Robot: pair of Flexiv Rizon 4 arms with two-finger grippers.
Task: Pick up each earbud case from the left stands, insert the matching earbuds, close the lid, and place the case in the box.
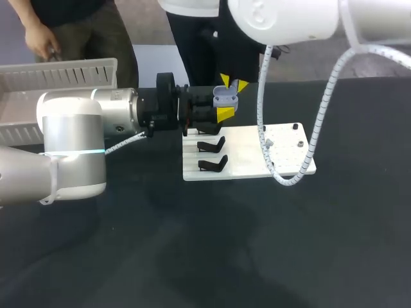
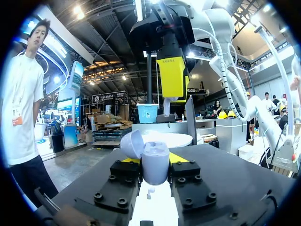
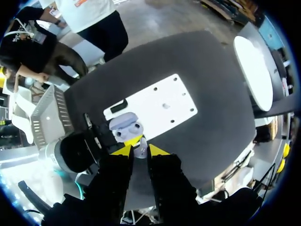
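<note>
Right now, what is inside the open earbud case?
The earbud case is open; what its hollows hold, if anything, I cannot tell. The right fingers and the earbud they hold cover its near part.

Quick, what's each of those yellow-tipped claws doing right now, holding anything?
Left gripper: closed on the open earbud case.
Right gripper: closed on a single earbud, close to the case.
</note>
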